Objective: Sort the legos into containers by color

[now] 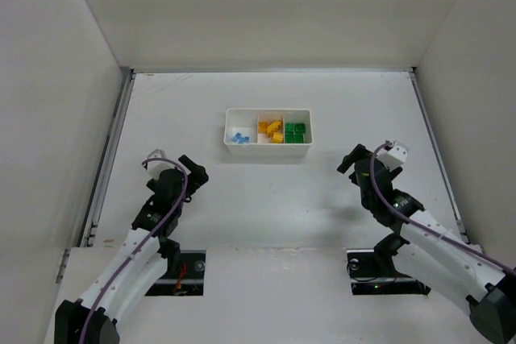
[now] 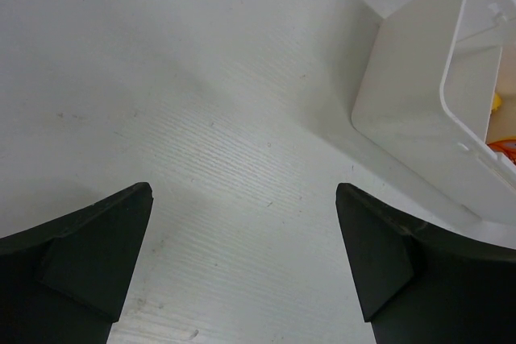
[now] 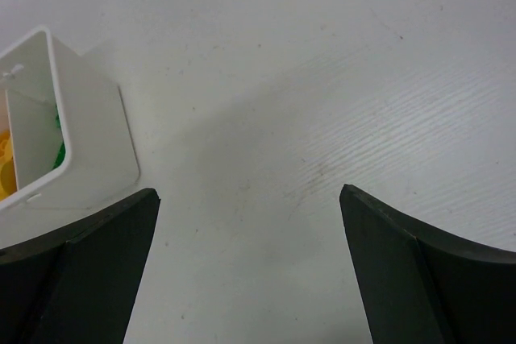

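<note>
The white tray (image 1: pixel 268 151) stands at the table's middle back with three compartments. Light blue legos (image 1: pixel 239 138) lie in the left one, yellow-orange legos (image 1: pixel 272 131) in the middle one, green legos (image 1: pixel 296 132) in the right one. My left gripper (image 1: pixel 193 172) is open and empty, low over the table to the tray's near left. The tray's end wall (image 2: pixel 411 102) shows in the left wrist view. My right gripper (image 1: pixel 349 159) is open and empty to the tray's near right. The tray's other end (image 3: pixel 89 126) shows in the right wrist view with green (image 3: pixel 58 155) inside.
White walls enclose the table on the left, back and right. A metal rail (image 1: pixel 109 159) runs along the left edge and another (image 1: pixel 435 151) along the right. The arm bases (image 1: pixel 185 267) sit at the near edge.
</note>
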### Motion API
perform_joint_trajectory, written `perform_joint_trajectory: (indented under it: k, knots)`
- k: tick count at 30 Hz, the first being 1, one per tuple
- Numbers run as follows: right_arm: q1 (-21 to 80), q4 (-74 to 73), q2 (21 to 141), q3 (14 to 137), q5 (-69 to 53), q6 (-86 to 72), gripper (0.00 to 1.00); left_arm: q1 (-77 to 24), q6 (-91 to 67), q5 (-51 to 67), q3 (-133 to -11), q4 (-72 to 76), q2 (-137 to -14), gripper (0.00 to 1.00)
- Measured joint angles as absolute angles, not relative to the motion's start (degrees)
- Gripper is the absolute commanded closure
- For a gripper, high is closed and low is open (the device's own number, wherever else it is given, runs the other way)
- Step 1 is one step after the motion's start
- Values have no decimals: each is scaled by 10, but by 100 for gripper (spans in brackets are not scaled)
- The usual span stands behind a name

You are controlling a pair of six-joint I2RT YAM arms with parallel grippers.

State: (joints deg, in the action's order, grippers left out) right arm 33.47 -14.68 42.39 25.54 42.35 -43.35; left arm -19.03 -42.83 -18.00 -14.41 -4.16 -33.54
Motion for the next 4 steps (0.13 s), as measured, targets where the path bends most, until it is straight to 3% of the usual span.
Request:
perform_joint_trajectory:
  k: [4]
  knots:
    - [335, -171, 424, 261, 416, -451, 0, -196, -428, -178, -144, -41, -340, 0]
